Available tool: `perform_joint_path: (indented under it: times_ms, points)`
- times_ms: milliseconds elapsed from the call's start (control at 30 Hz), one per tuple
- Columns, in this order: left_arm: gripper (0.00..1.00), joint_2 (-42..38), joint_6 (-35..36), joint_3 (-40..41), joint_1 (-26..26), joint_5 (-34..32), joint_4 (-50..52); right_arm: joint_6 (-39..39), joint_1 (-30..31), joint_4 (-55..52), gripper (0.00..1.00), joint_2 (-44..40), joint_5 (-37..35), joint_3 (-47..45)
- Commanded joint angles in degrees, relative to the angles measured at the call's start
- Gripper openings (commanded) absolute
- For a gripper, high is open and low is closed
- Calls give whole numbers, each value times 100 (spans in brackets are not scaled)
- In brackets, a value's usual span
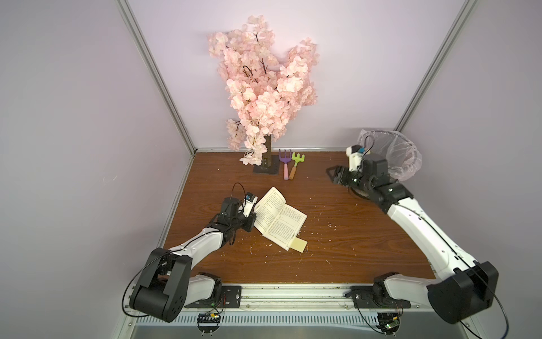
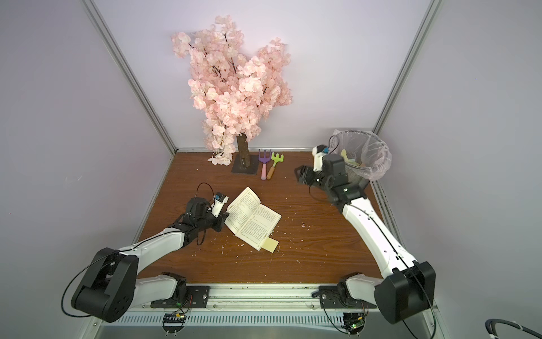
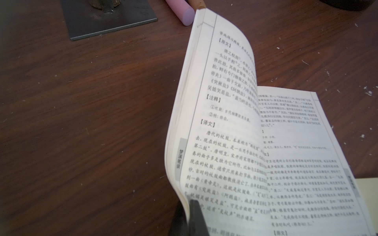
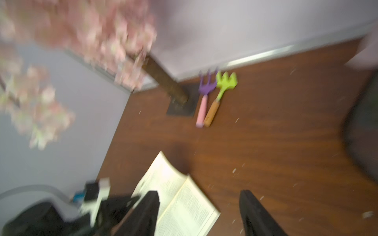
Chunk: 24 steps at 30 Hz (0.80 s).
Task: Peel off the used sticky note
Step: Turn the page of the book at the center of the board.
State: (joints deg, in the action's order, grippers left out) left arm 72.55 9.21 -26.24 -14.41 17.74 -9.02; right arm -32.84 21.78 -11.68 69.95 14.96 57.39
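An open book (image 1: 280,218) (image 2: 252,218) lies in the middle of the wooden table. A pale yellow sticky note (image 1: 299,245) (image 2: 271,244) pokes out from under its near right corner, and the left wrist view shows the note (image 3: 368,190) at its edge. My left gripper (image 1: 254,215) (image 3: 189,206) is shut on the outer edge of the book's left pages, which curl upward. My right gripper (image 1: 333,176) (image 4: 199,193) hangs open and empty above the table, near the bin, far from the book.
A mesh bin (image 1: 404,152) lined with a clear bag stands at the back right; yellowish paper (image 2: 344,154) lies inside. A pink blossom tree (image 1: 264,88) on a dark plate (image 1: 265,170) and two toy rakes (image 1: 290,165) stand at the back. Small scraps dot the table.
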Motion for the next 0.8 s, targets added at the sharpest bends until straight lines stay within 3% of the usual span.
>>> perform_joint_path:
  times_ms: [0, 133, 300, 467, 767]
  points:
    - [2, -43, 12, 64, 53, -34, 233, -974, 615, 1560, 67, -210, 595, -1241]
    - [2, -59, -14, 75, 56, -51, 223, -1944, 1553, 2963, 68, -205, 369, -2568]
    - [2, -22, -12, 66, 55, -92, 233, -3357, 2569, 4708, 72, -29, -496, -3587]
    - [2, 2, -15, 57, 57, -96, 236, -3695, 3129, 4893, 73, 507, -661, -3399]
    - [2, -46, -14, 58, 61, -86, 247, -4324, 3280, 5811, 72, 1677, -665, -3339]
